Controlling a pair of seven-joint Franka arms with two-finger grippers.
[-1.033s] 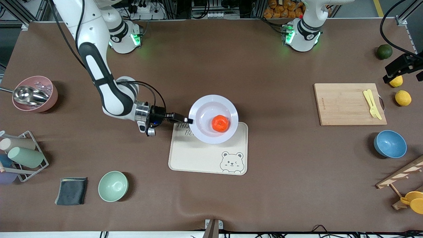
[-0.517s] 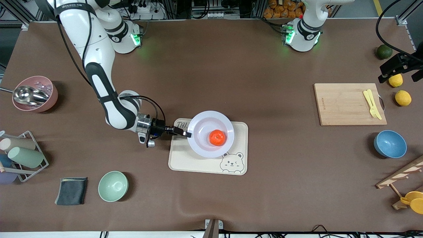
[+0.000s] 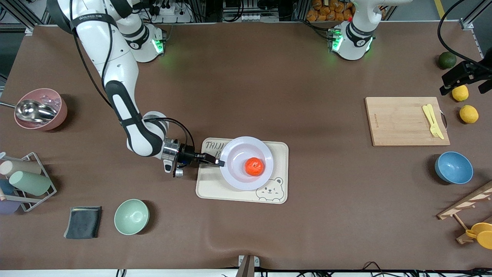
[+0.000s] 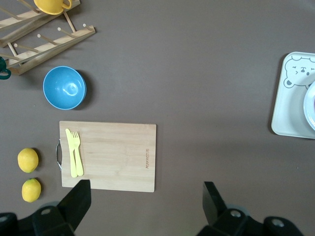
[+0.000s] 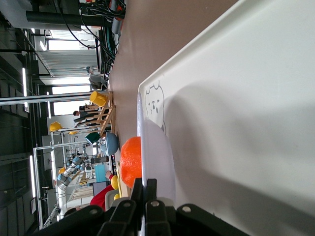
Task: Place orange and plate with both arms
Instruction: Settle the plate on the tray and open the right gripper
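The pale plate point(image 3: 238, 154) carries the orange point(image 3: 254, 166) in its well and sits low over the cream bear-printed tray point(image 3: 215, 188); I cannot tell whether it touches the tray. My right gripper point(image 3: 219, 162) is shut on the plate's rim at the side toward the right arm's end. The right wrist view shows its jaws point(image 5: 150, 189) pinching the rim, with the plate point(image 5: 160, 152), the orange point(image 5: 130, 160) and the tray point(image 5: 236, 98). My left gripper point(image 3: 467, 82) is open and empty, up over the lemons; its own view shows it wide open point(image 4: 146, 196).
A wooden cutting board point(image 3: 399, 121) with a yellow fork, a blue bowl point(image 3: 453, 167), two lemons point(image 3: 469, 114) and a dark green fruit point(image 3: 447, 60) lie at the left arm's end. A green bowl point(image 3: 131, 216), a grey cloth, a cup rack and a pink bowl point(image 3: 40, 109) lie at the right arm's end.
My right gripper has brought the plate with the orange nearer to the front camera and down over the tray. The left arm has hardly moved.
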